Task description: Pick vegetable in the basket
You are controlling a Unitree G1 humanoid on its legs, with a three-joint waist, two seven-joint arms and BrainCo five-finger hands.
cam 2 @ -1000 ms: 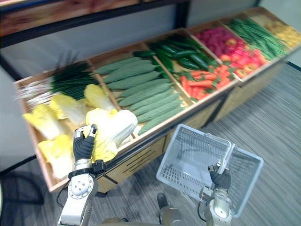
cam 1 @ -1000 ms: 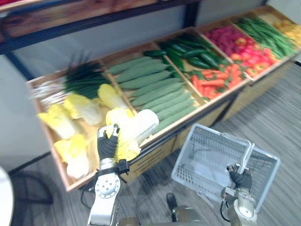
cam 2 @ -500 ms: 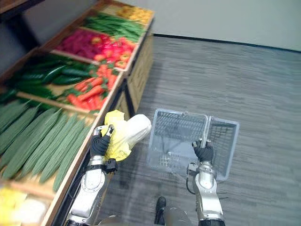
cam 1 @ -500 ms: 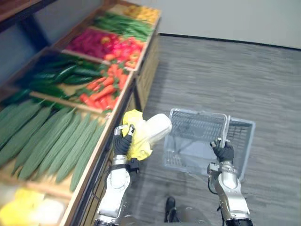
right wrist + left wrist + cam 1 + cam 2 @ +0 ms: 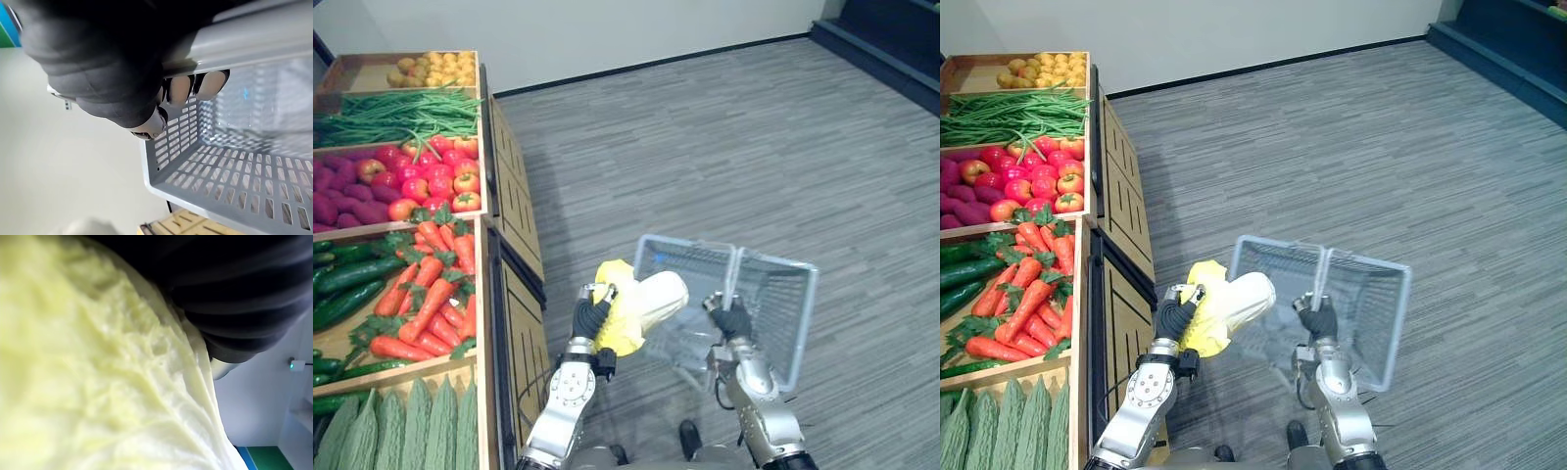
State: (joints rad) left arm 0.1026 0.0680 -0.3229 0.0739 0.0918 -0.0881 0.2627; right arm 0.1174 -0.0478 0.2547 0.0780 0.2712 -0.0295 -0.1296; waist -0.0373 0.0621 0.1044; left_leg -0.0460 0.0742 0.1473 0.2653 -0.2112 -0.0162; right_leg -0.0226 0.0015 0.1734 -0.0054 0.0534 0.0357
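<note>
Beside the wooden vegetable stand [image 5: 514, 211], a grey basket [image 5: 778, 299] is held by its handle [image 5: 254, 41] in the curled right robot hand [image 5: 732, 320], and a pale cabbage [image 5: 646, 302] is gripped by the left robot hand [image 5: 590, 318], its white end at the basket's edge.
</note>
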